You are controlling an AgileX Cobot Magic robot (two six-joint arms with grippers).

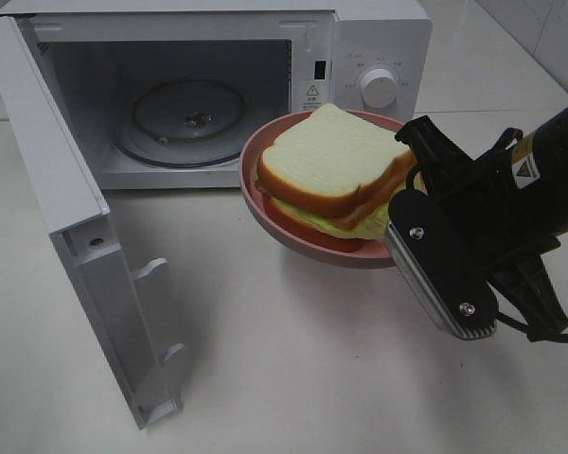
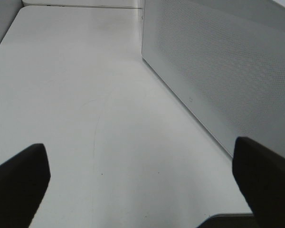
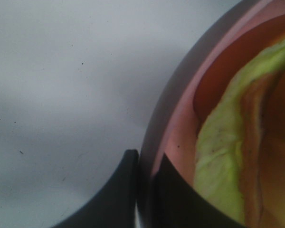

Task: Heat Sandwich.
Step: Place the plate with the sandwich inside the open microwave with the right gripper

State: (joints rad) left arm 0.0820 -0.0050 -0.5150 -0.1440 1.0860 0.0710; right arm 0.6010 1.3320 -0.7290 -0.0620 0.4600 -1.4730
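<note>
A: Where's the sandwich rn?
B: On the pink plate. The plate looks lifted off the worktop, in front of the open microwave, just right of the cavity mouth. Not inside yet.
A: Who's holding?
B: Right gripper. Jaws clamped on the plate's rim, one inside it, one outside. It grabs the plate, not the bread, prob. so the sandwich doesn't get squashed.
A: Door?
B: The door is swung wide to the left, so the way to the glass turntable is free.
A: Left gripper?
B: Left gripper has its jaws wide apart w/ nothing between them. It's low over bare worktop, beside a white perforated panel, prob. the microwave's side wall. Parked out of the way, imo.
A: Risks?
B: It's a one-sided rim grip and the plate looks a bit tipped, so the sandwich could slide. I'd say it needs to go in level and clear the cavity's front frame.
</note>
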